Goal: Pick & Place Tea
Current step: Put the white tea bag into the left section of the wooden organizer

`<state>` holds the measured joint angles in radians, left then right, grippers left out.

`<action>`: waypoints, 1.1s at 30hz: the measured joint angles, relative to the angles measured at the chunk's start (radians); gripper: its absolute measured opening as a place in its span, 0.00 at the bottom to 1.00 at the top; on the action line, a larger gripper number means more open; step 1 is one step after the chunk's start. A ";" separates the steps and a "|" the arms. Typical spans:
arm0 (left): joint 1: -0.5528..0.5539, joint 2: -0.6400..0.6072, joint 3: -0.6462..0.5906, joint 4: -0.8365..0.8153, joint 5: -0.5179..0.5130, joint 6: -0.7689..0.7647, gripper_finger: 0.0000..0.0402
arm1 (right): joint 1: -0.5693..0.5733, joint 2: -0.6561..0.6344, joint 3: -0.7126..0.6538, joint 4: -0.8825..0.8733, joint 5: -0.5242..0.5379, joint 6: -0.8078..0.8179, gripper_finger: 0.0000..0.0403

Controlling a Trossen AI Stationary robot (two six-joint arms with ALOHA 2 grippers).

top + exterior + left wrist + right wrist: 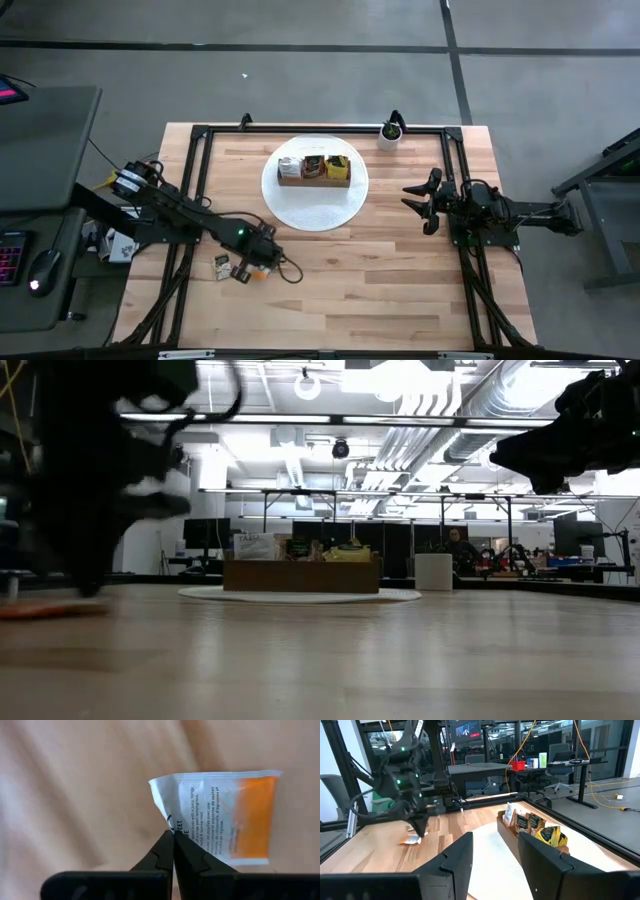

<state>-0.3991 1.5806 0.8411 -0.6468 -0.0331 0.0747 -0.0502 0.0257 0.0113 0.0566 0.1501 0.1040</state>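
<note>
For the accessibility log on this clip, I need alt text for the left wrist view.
The left pincer, fingers pressed together, pinches the edge of a white-orange tea sachet with small printed text. Pale wooden table fills the rest of the picture.

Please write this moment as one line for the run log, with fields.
phase: pick | left gripper: shut on white-orange tea sachet, front-left of table | right gripper: open, waiting at right side | wooden box: on white round mat
</note>
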 joint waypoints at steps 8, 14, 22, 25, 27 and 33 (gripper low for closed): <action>0.000 -0.003 0.188 -0.140 -0.162 -0.011 0.00 | 0.000 0.000 0.000 0.002 0.000 0.000 0.38; 0.002 -0.005 0.311 -0.279 -0.363 -0.103 0.00 | 0.000 0.000 0.000 0.005 0.000 0.000 0.38; 0.114 -0.007 0.412 -0.417 -0.506 -0.182 0.00 | 0.000 0.000 0.000 0.007 0.000 0.000 0.38; 0.179 -0.007 0.438 -0.421 -0.508 -0.135 0.00 | 0.000 0.000 0.000 0.007 0.000 0.000 0.38; 0.225 -0.007 0.448 -0.421 -0.506 -0.098 0.00 | 0.000 0.000 0.000 0.007 0.000 0.000 0.38; 0.362 -0.007 0.473 -0.418 -0.460 0.029 0.00 | 0.000 0.000 0.000 0.007 0.000 0.000 0.38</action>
<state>-0.0376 1.5734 1.3139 -1.0652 -0.4931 0.1037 -0.0503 0.0261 0.0113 0.0639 0.1501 0.1040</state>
